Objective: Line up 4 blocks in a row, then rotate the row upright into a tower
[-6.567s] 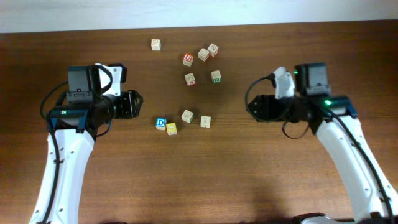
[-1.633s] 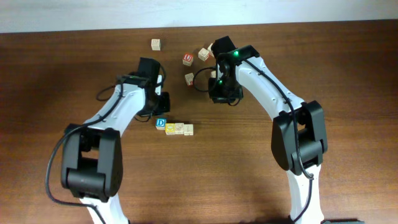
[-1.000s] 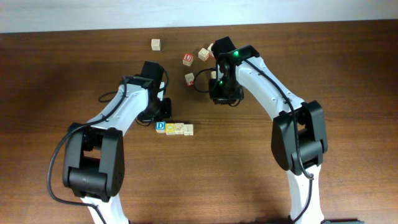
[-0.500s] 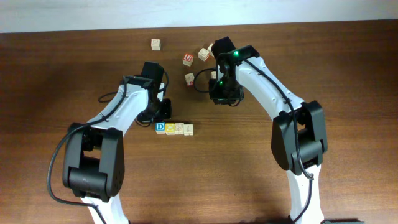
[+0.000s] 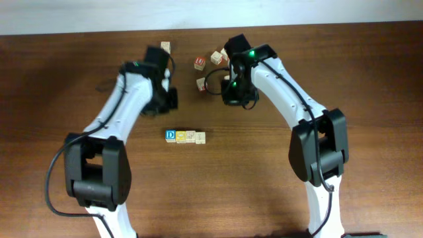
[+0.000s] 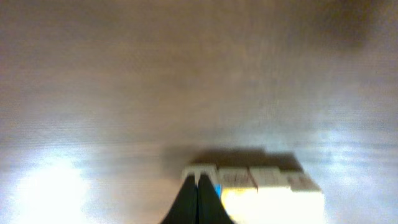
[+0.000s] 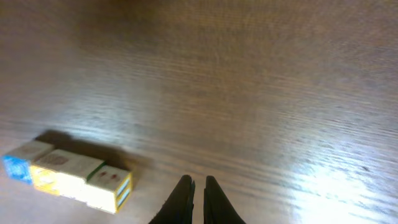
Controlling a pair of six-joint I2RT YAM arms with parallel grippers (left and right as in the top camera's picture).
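The four blocks lie in a tight row: blue "D" (image 5: 170, 134), yellow (image 5: 181, 135) and two pale wood cubes (image 5: 191, 136) (image 5: 200, 137). My left gripper (image 5: 168, 100) hovers a little beyond the row's blue end, shut and empty. In the left wrist view the shut left gripper (image 6: 198, 182) points at the blurred row (image 6: 267, 185). My right gripper (image 5: 232, 97) hangs farther back and to the right, shut on nothing. The right wrist view shows the right gripper (image 7: 198, 182) over bare wood, with the row (image 7: 68, 174) off to its left.
Loose cubes sit at the back of the wooden table (image 5: 297, 178): a red "U" cube (image 5: 199, 62), a pale cube (image 5: 216, 57), a pale cube with a red letter (image 5: 201, 83), and another pale cube (image 5: 165, 46) beside the left arm.
The left gripper has pulled back from the blue end of the row toward the far side. The right gripper's fingers have closed.
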